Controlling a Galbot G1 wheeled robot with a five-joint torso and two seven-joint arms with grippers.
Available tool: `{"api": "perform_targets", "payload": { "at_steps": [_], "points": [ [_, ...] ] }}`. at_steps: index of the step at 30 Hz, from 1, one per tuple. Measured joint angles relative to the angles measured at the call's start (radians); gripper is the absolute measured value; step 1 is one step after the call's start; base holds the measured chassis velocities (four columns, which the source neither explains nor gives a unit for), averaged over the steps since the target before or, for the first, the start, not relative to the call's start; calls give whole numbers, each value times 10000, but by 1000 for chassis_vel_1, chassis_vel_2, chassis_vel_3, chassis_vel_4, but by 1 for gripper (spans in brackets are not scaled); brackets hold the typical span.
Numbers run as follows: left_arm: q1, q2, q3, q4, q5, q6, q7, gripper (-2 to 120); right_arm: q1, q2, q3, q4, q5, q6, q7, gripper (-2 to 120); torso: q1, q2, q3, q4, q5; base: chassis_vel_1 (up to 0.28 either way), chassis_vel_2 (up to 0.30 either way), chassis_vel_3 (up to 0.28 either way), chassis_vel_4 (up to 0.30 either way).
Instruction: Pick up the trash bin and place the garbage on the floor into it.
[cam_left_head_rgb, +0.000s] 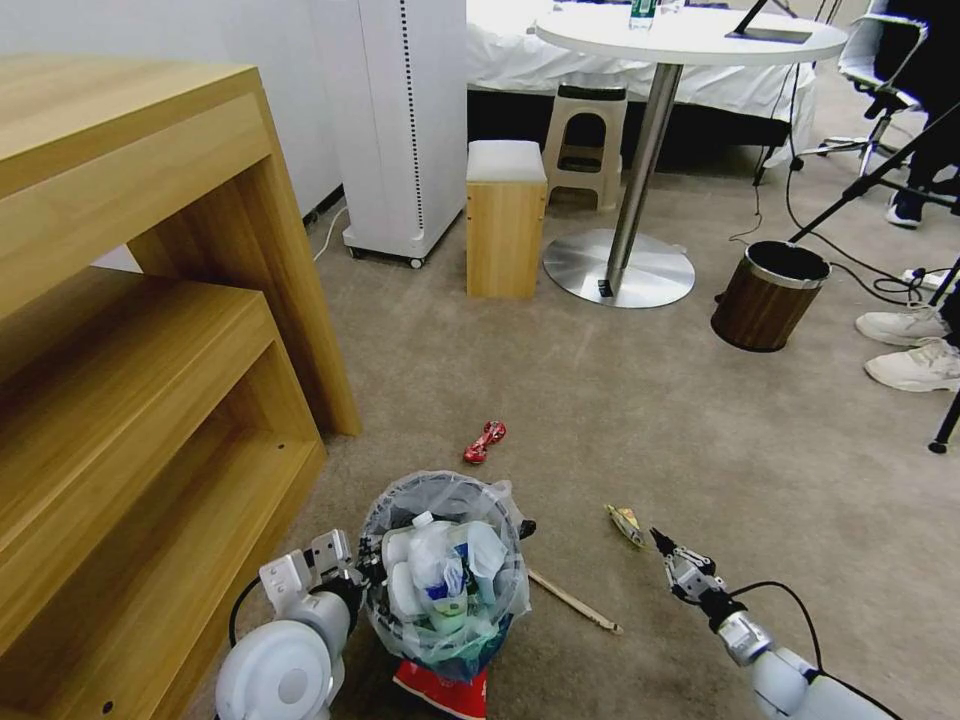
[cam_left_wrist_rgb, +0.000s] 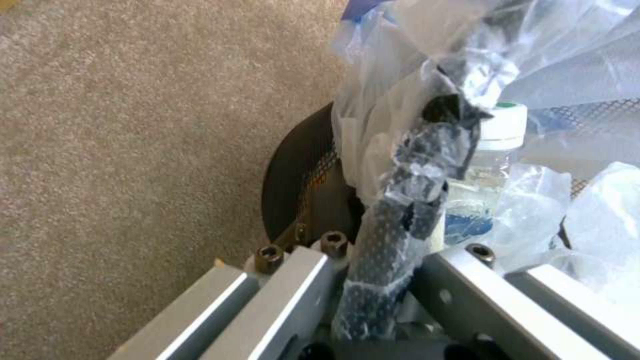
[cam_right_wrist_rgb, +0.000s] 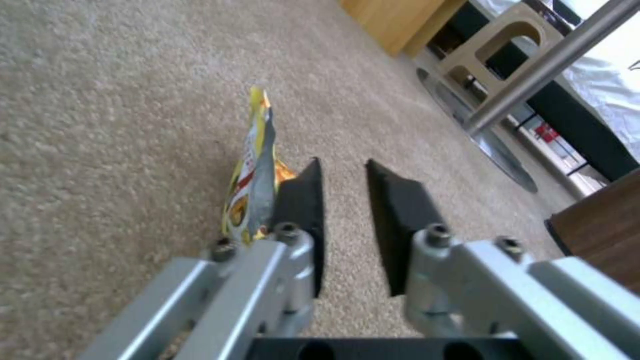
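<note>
trash bin (cam_left_head_rgb: 440, 590): wire mesh, crinkly clear plastic | floor (cam_left_head_rgb: 700, 400): matt short-pile carpet

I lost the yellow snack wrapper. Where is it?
The yellow wrapper lies on the carpet, just ahead of the right claw, right of the trash bin.

The left arm reaches in low at the left of the head view, its white rounded wrist joint nearest the camera, and the left claw (cam_left_head_rgb: 352, 578) is closed on the rim of the small round dark wire bin lined with crinkly clear plastic (cam_left_head_rgb: 445, 575), gripping wire and liner together. The right arm stretches forward and down at the lower right, its right claw (cam_right_wrist_rgb: 343, 200) held close above the beige carpet with the two black fingers (cam_right_wrist_rgb: 400, 220) parted by a narrow gap and nothing between them.
</note>
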Motion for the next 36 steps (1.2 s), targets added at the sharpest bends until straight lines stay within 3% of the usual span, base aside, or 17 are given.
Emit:
{"api": "perform_targets", "payload": {
  "at_steps": [4, 6, 8, 13, 16, 18, 20, 36],
  "points": [
    [50, -46, -4, -72, 36, 0, 11, 0, 222, 182, -41, -407, 28, -2, -104, 39, 0, 0, 0, -2, 2, 0, 0, 0, 0],
    [56, -57, -4, -91, 38, 0, 13, 0, 287, 229, -51, -501, 40, -2, -135, 40, 0, 0, 0, -1, 1, 0, 0, 0, 0],
    [65, -97, -5, -110, 51, 0, 15, 0, 435, 353, -87, -685, 76, -3, -249, 53, 0, 0, 0, -1, 0, 0, 0, 0, 0],
    [68, -171, -3, -100, 82, 0, 33, 0, 606, 526, -152, -795, 103, -4, -313, 67, 0, 0, 0, 0, 0, 0, 0, 0, 0],
    [70, -222, -7, -69, 129, -1, 56, 0, 598, 550, -215, -488, 135, -5, -388, 84, 0, 0, 0, 0, 0, 0, 0, 0, 0],
    [70, -224, -15, -69, 130, -10, 60, 0, 604, 562, -229, -471, 132, -6, -406, 86, 0, 0, 1, -1, 0, 0, 0, 0, 0],
    [66, -222, -29, -69, 131, -37, 76, 0, 645, 600, -238, -513, 86, -6, -413, 97, 0, 0, 0, -1, 1, 0, 0, 0, 0],
    [139, -282, -13, -69, 202, -58, 153, 0, 899, 757, -181, -1311, 63, -7, -424, 100, 0, 0, 0, -2, 1, 0, 0, 0, 0]
  ]
}}
